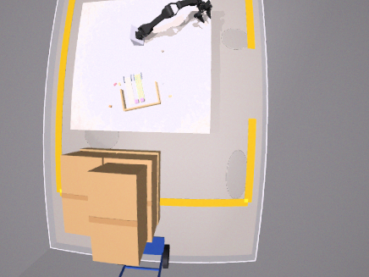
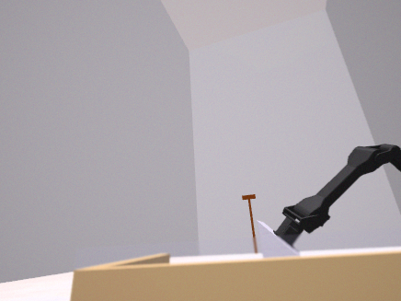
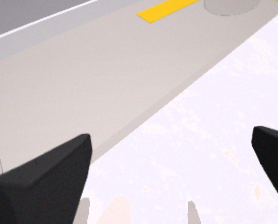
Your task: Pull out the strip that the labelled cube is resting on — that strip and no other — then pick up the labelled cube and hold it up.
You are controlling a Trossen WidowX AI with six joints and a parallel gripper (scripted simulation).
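Approach not begun: arm parked far from the strips, gripper wide and holding nothing

Gripper (image 1: 140,35) hangs well apart from the wooden tray (image 1: 159,96) on the white bench (image 1: 186,108); strips (image 1: 138,88) lie side by side inside the tray, small pink cubes (image 1: 140,101) at their tray-wall ends, label too small to read. Next, I'd judge: travel to the tray, identify the labelled cube's strip, pinch its free end

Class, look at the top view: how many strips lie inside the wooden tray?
2, as far as it resolves: strips and lie side by side in the wooden tray, left of its middle, each with a pink end. More may be too small to see.
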